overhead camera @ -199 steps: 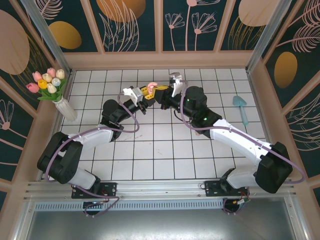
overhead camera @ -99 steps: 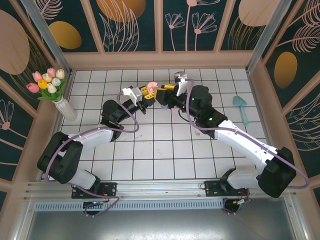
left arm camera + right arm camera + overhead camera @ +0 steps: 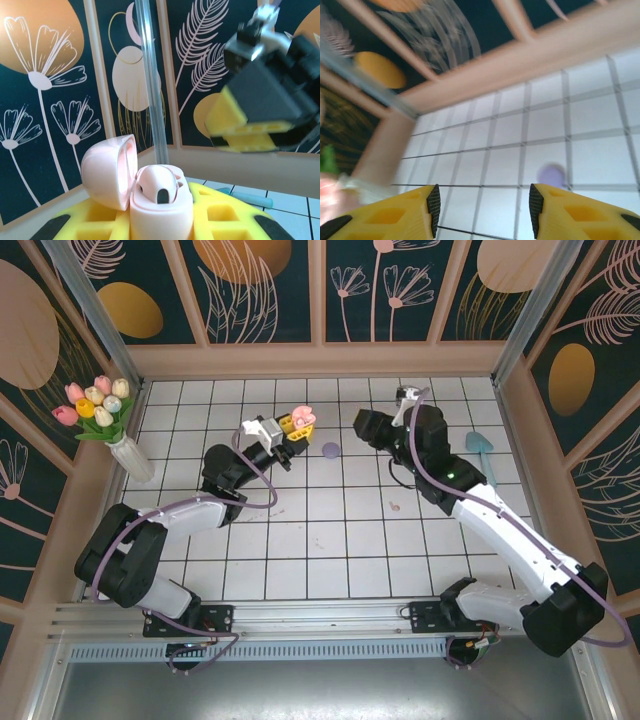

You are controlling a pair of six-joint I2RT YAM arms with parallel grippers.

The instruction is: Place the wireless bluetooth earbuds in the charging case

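Table [image 3: 330, 550]: white sq. tiles w/ dark grout, pale wood border [image 3: 320, 362] along far, left & right edges. Walls [image 3: 265, 290]: dark teal panels w/ pink flower, leaf & gold oval prints, wood strips betw. panels. Aluminium posts [image 3: 88, 302] at far corners. Metal rail [image 3: 320, 620] along near edge. Light even, bright.

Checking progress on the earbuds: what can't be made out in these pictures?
Pink charging case, left wrist view: wells hidden behind its front wall.
Purple round thing, right wrist view: blurred, bud or lid unclear.
Pinkish speck, top view: too small to name.
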